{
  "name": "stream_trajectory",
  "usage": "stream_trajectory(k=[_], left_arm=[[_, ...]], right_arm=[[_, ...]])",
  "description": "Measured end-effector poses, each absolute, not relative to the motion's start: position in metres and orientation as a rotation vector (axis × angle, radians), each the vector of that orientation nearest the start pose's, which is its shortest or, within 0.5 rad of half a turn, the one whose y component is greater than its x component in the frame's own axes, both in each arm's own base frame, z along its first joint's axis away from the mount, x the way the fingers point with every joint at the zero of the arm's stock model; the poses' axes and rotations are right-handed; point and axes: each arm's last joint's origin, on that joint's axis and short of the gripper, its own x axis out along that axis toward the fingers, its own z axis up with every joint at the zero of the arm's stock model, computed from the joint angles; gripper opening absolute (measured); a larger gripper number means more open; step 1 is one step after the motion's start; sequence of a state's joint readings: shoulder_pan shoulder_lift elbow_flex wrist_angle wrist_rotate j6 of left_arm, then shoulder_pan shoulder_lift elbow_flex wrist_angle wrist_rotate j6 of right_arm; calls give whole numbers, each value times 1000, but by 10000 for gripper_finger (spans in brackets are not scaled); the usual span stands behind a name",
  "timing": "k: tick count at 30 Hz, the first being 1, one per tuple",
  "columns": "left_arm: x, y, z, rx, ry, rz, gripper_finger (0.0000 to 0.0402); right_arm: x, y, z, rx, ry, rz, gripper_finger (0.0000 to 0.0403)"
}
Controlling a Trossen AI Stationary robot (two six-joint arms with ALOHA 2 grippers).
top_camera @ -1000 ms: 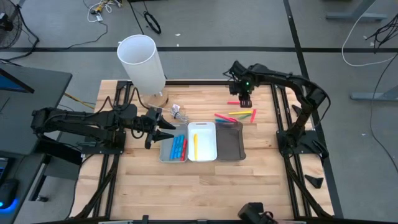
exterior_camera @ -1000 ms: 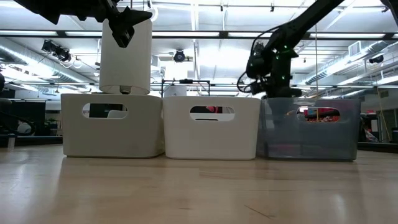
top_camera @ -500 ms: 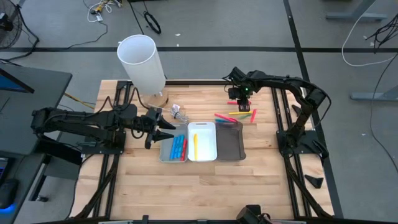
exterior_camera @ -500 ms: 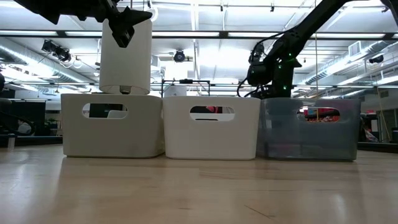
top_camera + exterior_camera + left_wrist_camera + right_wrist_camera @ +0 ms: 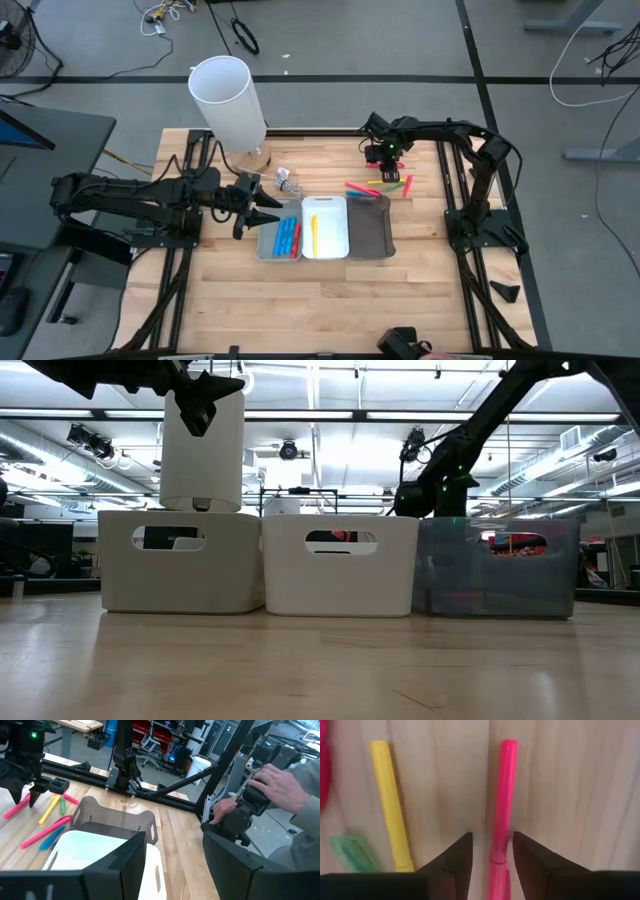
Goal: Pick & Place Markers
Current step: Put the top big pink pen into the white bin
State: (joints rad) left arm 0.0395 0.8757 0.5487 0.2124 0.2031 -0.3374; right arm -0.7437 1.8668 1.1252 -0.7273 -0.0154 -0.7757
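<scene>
Loose markers (image 5: 380,185) in pink, yellow, green and blue lie flat on the table beyond the trays. One pink marker (image 5: 502,795) lies apart from them. My right gripper (image 5: 492,850) points down over it, open, with one finger on each side of its shaft; I cannot tell whether they touch it. In the left wrist view the right gripper (image 5: 22,795) stands just above the wood. My left gripper (image 5: 262,207) hovers open and level left of the grey tray (image 5: 266,250), which holds blue and red markers. A yellow marker lies in the white tray (image 5: 330,245).
A dark clear tray (image 5: 372,240) stands right of the white one. A tall white cylinder (image 5: 230,95) stands at the far left. A yellow marker (image 5: 390,805) lies beside the pink one. A person's hands (image 5: 270,780) work at the table's front edge.
My right gripper has come straight down toward the lone pink marker beyond the trays, still pointing down, its finger gap unchanged. The markers and trays have stayed put.
</scene>
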Motion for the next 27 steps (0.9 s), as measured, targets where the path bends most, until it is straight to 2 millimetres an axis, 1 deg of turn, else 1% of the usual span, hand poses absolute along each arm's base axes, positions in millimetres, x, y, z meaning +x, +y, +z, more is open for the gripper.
stream_trajectory(k=[2,5,13,15,21,25,27], left_arm=[[198,2,273,-350,141,-143,202],[198,2,273,-350,141,-143,202],[198,2,273,-351,141,-142,202],[198,2,273,-351,141,-143,202],[198,2,273,-351,140,-143,202],[198,2,273,-351,141,-143,202],[198,2,273,-350,141,-143,202]], right_arm=[[242,-222,137,-73,1490,-14,129],[243,-222,135,-73,1493,-1,105],[245,-220,134,-110,1494,25,16],[245,-221,134,-109,1492,25,11],[244,-220,135,-114,1494,31,19],[242,-219,142,-124,1492,24,14],[240,-218,149,-147,1491,1,14]])
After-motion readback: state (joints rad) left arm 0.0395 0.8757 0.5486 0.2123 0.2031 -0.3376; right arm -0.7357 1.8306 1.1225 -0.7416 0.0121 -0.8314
